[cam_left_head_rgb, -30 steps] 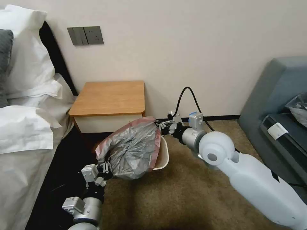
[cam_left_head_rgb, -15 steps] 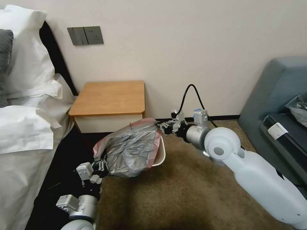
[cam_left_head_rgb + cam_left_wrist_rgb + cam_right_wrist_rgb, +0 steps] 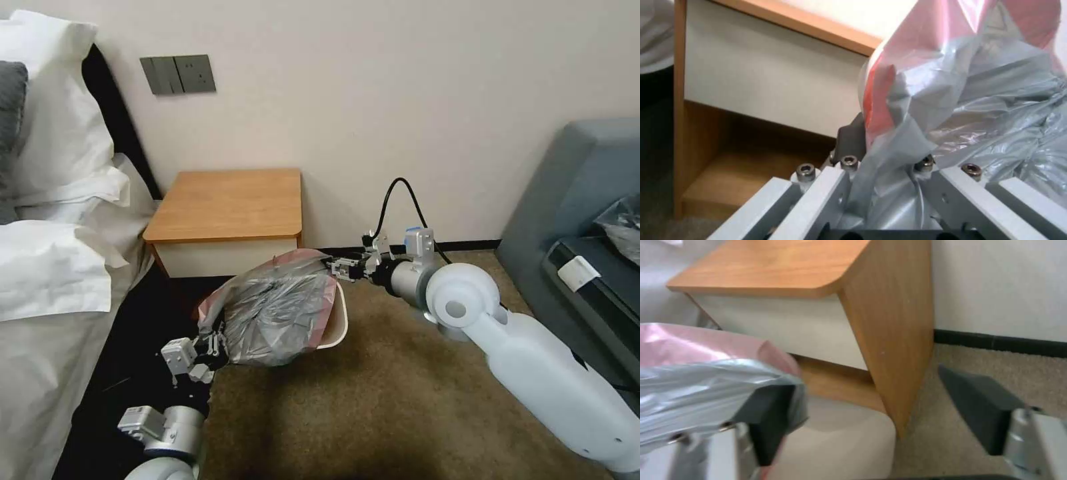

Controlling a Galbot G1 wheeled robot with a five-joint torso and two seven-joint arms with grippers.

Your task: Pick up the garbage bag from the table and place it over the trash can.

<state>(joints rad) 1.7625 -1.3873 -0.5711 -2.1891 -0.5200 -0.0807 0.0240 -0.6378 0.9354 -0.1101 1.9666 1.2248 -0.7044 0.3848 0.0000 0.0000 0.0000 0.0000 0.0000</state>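
The garbage bag (image 3: pixel 277 313) lies over the trash can (image 3: pixel 339 319), on the carpet before the table (image 3: pixel 227 203). The left gripper (image 3: pixel 212 347) grasps its edge; the right gripper (image 3: pixel 341 267) has its fingers spread apart.

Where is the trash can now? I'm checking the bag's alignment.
In the head view, the cream-beige plastic trash can stands on the carpet just before the wooden nightstand, mostly covered by the silvery-grey pink-rimmed garbage bag.

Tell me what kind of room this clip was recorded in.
Most likely a hotel-style bedroom: a bed with white pillows beside a wooden nightstand, carpeted floor, a grey sofa and a small trash can being lined with a garbage bag.
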